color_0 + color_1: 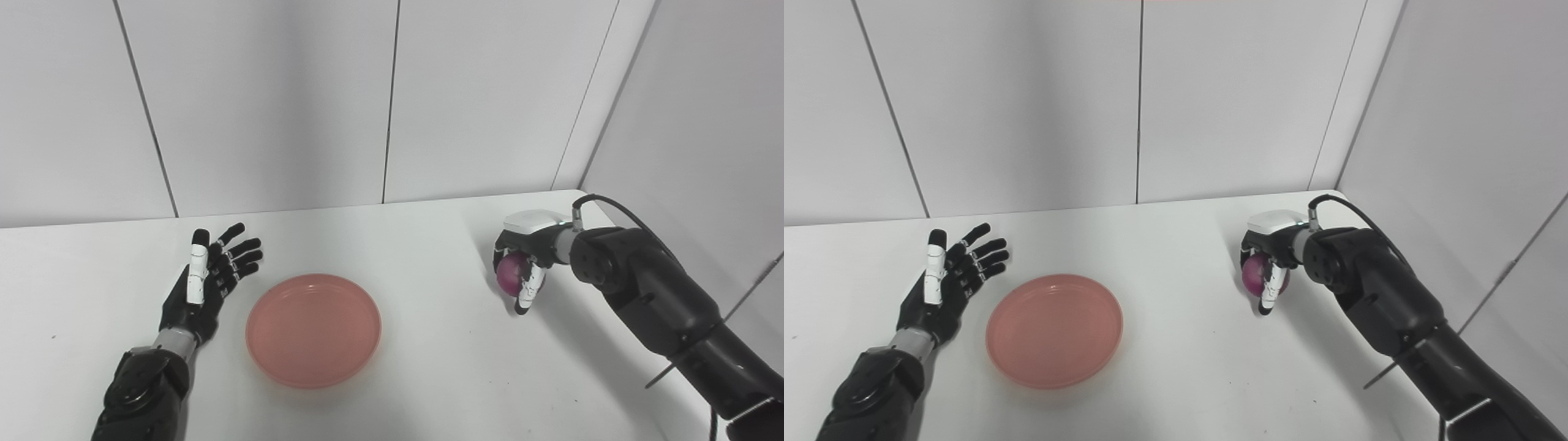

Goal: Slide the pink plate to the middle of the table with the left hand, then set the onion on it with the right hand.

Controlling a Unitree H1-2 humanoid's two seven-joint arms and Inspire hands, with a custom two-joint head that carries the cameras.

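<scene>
Here, a purple onion was gripped by one hand while the plate lay bare.

Nearest, the round, shallow pink plate [313, 329] was seen flat on the white table [429, 380]. Just beside its left rim, the black left hand [205, 285] was held open, fingers spread, holding nothing. Farther right, well apart from the plate, the round purple onion [513, 273] was enclosed by the curled fingers of the right hand [527, 260].

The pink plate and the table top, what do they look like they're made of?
The pink plate looks like moulded plastic: even salmon colour, a thick rounded rim and a soft, dull sheen, though matte-glazed ceramic can't be ruled out. The table looks like a smooth white laminate or painted board: flat, uniform, with no visible grain and only faint shadows on it.
</scene>
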